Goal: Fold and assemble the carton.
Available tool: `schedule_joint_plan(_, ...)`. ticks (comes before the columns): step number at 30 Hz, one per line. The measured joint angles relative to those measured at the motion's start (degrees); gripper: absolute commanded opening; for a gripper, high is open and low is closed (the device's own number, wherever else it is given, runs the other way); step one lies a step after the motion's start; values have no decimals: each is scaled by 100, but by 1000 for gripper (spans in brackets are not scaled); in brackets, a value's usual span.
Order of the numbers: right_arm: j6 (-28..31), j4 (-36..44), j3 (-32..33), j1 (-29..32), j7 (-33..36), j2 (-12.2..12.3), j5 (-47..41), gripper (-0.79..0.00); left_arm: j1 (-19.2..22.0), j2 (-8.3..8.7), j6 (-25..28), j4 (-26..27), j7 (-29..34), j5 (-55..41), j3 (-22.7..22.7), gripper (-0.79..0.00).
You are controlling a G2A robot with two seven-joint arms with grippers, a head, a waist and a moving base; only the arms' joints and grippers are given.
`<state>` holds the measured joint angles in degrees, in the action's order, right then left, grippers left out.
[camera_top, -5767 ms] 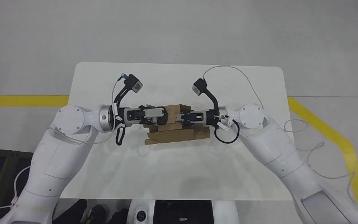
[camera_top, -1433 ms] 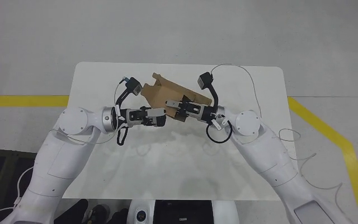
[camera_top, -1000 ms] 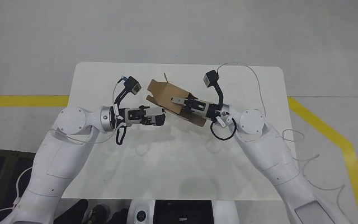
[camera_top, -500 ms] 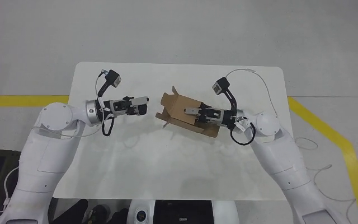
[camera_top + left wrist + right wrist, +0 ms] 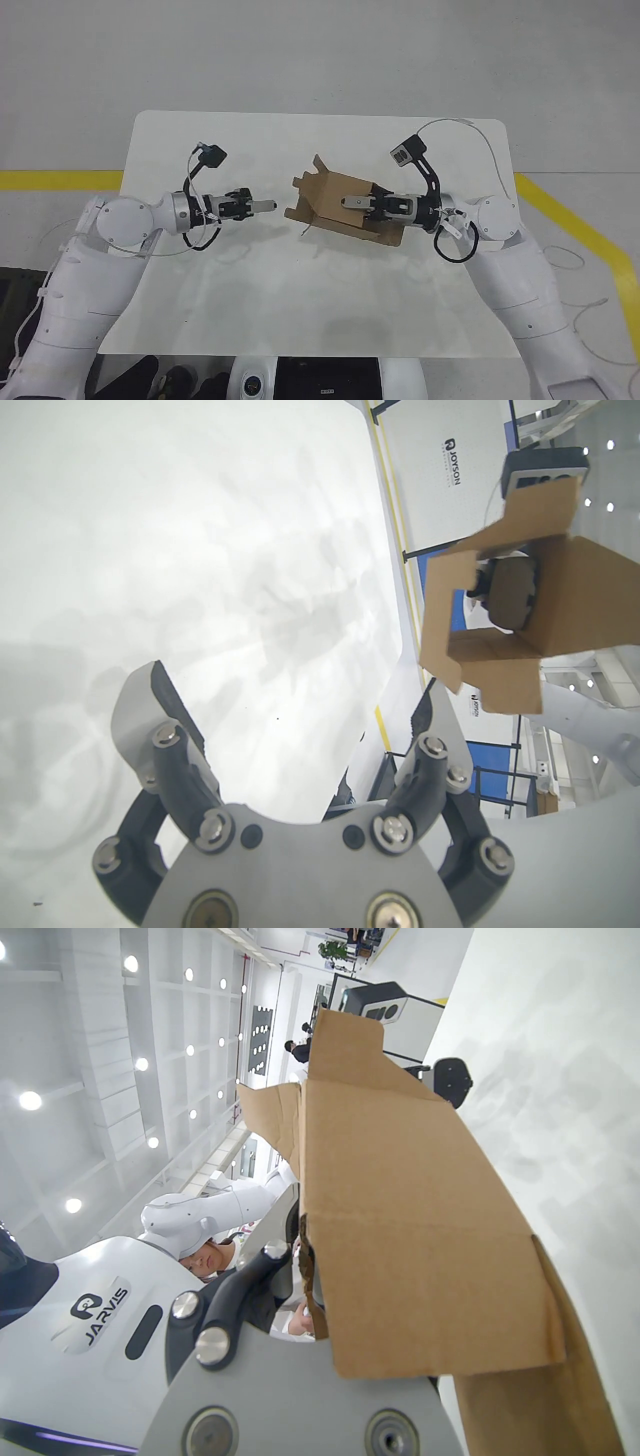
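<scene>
The carton [image 5: 340,200] is a brown, partly opened box with loose flaps [image 5: 317,170] splayed at its open end. It is over the middle of the bench [image 5: 200,290], a little toward the robot's right, and looks lifted off the surface, with a faint shadow under it. The right tool [image 5: 352,203] is clamped on one carton wall, with a finger [image 5: 280,1233] pressed against the cardboard [image 5: 410,1238]. The left tool [image 5: 262,204] hangs well apart from the box on its open side. Its fingers are spread with nothing between them [image 5: 290,687], and they face the carton's mouth [image 5: 505,610].

The bench is plain white with rounded corners. It stands on a grey floor [image 5: 300,50] crossed by a yellow line [image 5: 60,180]. Round ceiling lights [image 5: 30,1100] and blue panels [image 5: 492,760] show in the room behind.
</scene>
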<state>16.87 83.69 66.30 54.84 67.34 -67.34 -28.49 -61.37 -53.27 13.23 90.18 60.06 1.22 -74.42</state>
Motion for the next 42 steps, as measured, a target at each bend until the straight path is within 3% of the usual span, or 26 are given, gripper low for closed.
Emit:
schedule_joint_plan(6, 25, 5, -54, -98, 83, -7, -65, -785, 173, -61, -241, -83, -288, 249, 312, 0)
schedule_joint_plan(13, 113, -50, -161, -133, -149, -30, 35, -785, 317, -119, -247, -7, -206, -96, 534, 0)
schedule_joint_plan(42, 385, -221, -704, -339, -297, -193, -200, -785, 422, -134, -438, 181, -115, -621, 490, 0)
